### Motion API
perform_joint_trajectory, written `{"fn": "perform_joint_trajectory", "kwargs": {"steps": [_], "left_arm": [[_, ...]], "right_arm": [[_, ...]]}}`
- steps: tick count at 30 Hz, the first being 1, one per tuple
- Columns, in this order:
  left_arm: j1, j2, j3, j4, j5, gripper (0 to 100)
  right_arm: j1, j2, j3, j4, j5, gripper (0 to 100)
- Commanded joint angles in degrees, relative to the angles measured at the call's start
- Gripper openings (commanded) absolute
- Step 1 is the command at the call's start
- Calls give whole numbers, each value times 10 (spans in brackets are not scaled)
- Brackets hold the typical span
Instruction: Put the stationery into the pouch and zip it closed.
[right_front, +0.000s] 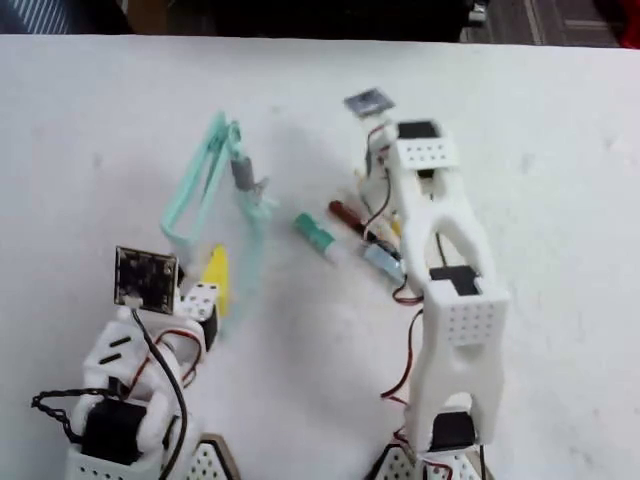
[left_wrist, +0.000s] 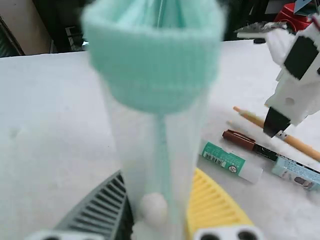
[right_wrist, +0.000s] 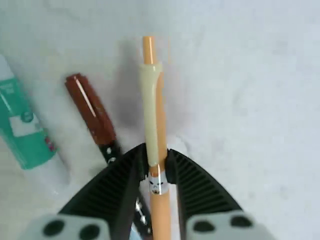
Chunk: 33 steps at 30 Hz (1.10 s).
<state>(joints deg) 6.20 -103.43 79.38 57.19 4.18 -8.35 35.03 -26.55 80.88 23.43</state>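
Orange pen (right_wrist: 154, 100) clamped in right gripper (right_wrist: 156, 165), axis along gripper | pouch (right_front: 215, 190) left of it, high view centre-left, pinched by left gripper (left_wrist: 157, 205)

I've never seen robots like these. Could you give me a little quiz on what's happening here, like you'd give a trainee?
1. True or false: the right gripper is shut on the orange pen.
2. What does the left gripper hold? A) a ruler B) the pouch C) nothing
3. Which item lies between the orange pen and the green glue stick?
Key: 1 true. 2 B. 3 the brown marker.
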Motion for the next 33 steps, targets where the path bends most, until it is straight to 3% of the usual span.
{"fn": "perform_joint_trajectory", "kwargs": {"steps": [1,8,17,25,33], "left_arm": [[17,5,-4,-19,2,123],[28,5,-3,-16,2,181],[29,5,-2,-15,2,181],[32,5,5,-18,2,184],[32,5,4,-16,0,185]], "right_arm": [[12,-80,-91,82,-17,15],[9,-174,-164,176,-17,15],[-9,-423,-59,176,-17,15],[-146,-671,40,175,-17,15],[-225,-733,42,120,-17,15]]}}
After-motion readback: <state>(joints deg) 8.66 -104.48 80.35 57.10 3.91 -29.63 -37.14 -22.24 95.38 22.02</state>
